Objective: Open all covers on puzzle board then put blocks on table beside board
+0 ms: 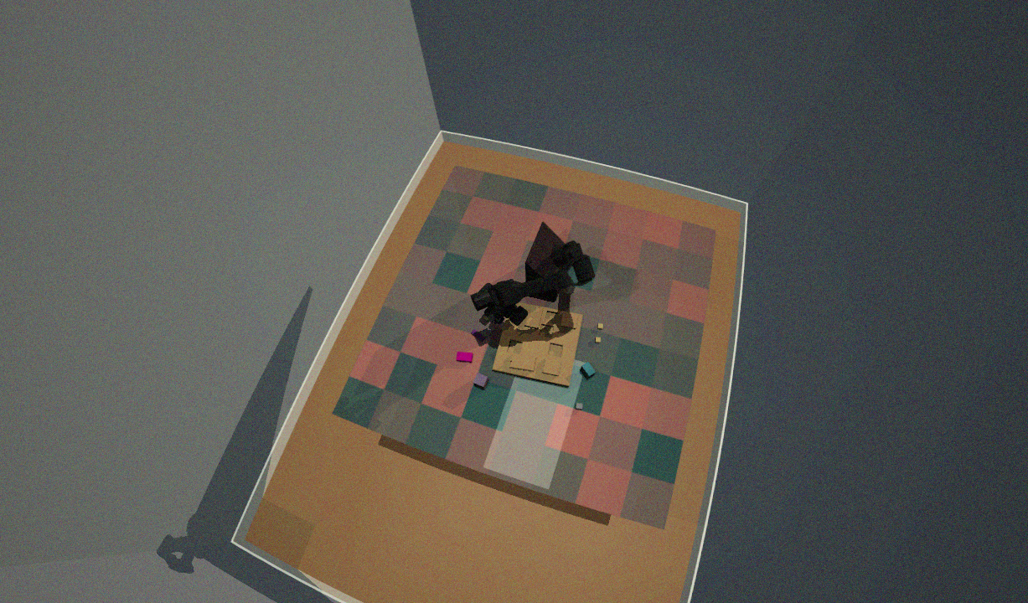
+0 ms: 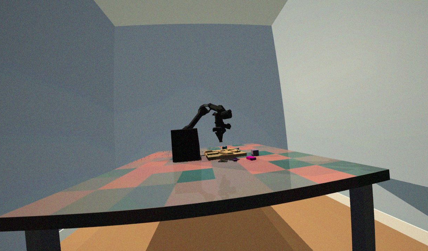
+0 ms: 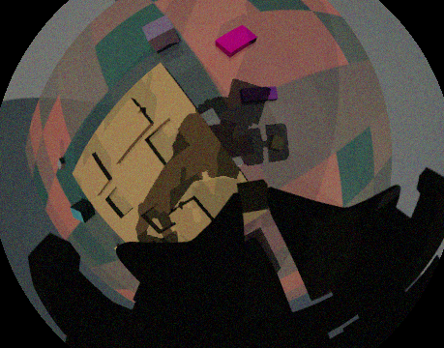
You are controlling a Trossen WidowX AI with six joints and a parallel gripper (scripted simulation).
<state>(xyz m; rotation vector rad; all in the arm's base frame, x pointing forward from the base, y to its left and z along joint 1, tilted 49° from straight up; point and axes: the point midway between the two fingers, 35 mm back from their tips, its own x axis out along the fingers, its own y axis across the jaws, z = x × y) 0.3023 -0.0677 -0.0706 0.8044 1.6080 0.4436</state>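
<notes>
My gripper is shut on a small dark olive-yellow block, held in the air near the board's edge. The tan puzzle board shows wells and dark slots; the arm's shadow hides some covers, and I cannot tell every cover's state. Clear of the board lie a magenta block, a purple block, a mauve block, a teal block and a small yellow block in the gripper's shadow.
Beyond the board's other side lie two more small yellow blocks and a small grey block. The black arm base stands behind the board. The table has a patchwork top.
</notes>
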